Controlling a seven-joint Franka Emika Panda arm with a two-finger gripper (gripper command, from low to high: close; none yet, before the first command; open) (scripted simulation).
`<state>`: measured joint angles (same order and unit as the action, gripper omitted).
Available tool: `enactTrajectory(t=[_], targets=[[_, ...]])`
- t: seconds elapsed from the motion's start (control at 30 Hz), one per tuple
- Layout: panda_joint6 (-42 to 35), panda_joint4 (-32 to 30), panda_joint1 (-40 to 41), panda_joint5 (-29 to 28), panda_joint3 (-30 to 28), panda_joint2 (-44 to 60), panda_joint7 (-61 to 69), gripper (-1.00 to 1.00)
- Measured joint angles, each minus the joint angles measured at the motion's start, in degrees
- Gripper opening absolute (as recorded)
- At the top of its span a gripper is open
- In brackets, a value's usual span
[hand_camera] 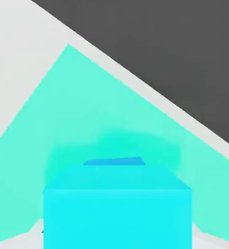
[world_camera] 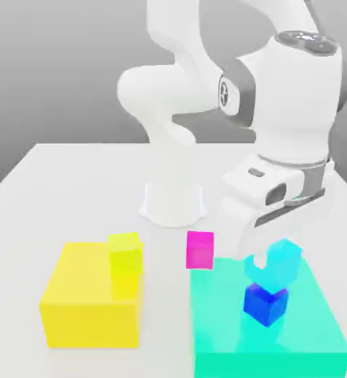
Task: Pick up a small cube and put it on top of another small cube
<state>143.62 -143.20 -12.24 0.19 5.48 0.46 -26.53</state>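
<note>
The small cube (world_camera: 282,264), light cyan, rests a little askew on top of another small cube (world_camera: 265,304), which is dark blue. Both stand on the large teal-green block (world_camera: 228,332) at the exterior view's right. My gripper (world_camera: 269,260) hangs straight down over the stack, its tip right at the cyan cube. In the hand view the cyan cube (hand_camera: 116,209) is very close, with a thin sliver of the dark blue cube (hand_camera: 114,161) behind it and the teal block (hand_camera: 87,112) spreading beyond.
A large yellow block (world_camera: 91,303) lies at the exterior view's left with a yellow-green cube (world_camera: 125,255) on its far corner. A magenta cube (world_camera: 200,249) stands on the far left corner of the teal block. The arm's base (world_camera: 173,203) is behind.
</note>
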Motion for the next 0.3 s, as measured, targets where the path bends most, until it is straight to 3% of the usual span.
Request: enactTrajectory(t=[0.17, 0.3], targets=[[0.9, -0.2, 0.7, -0.3, 0.2, 0.7, -0.2, 1.00], [-5.8, 1.4, 0.4, 0.4, 0.5, -4.5, 0.4, 1.00]])
